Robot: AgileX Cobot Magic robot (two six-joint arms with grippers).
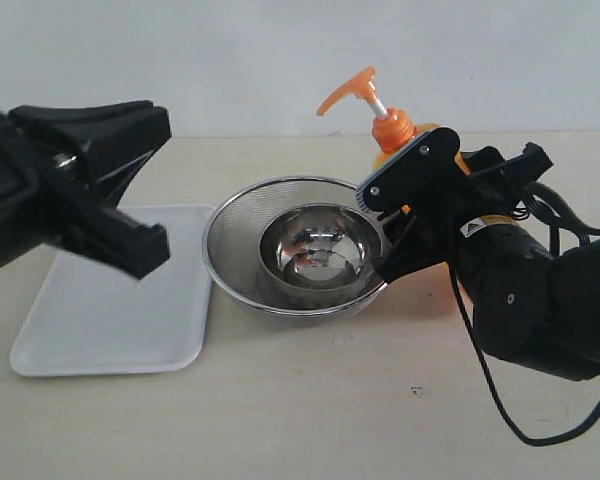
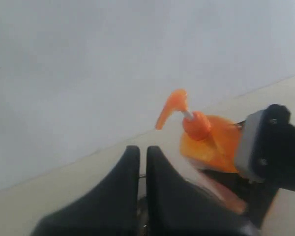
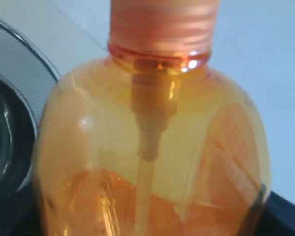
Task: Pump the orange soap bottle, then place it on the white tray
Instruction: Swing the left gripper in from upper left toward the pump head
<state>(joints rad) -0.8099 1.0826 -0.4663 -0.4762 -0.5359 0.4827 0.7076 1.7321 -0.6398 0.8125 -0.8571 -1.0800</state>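
1. Left gripper (image 2: 143, 152): I read the jaws as closed. In the left wrist view the two black fingers (image 2: 123, 182) stand side by side with only a thin slit between them, and nothing is held. In the exterior view this arm hangs above the white tray (image 1: 100, 320), clear of its surface.

2. Right gripper (image 1: 410, 165): I read the jaws as clamped on the body of the orange soap bottle (image 1: 392, 130). One black finger crosses the front of the bottle below the collar. In the right wrist view the translucent body fills the frame, with a dark jaw edge against its lower side.

3. Bottle position: it leans to the left behind the right rim of the metal mesh strainer (image 1: 230, 250), just beside it. Its base is hidden by the gripper, so I cannot tell whether it rests on the table (image 1: 330, 410).

4. Pump head (image 1: 352, 90): raised, white stem exposed, nozzle pointing toward the left arm's side.

5. A steel bowl (image 1: 315, 250) sits inside the strainer.

6. The tray lies flat on the table beside the strainer, on the side away from the bottle. The bottle and the tray are well apart.
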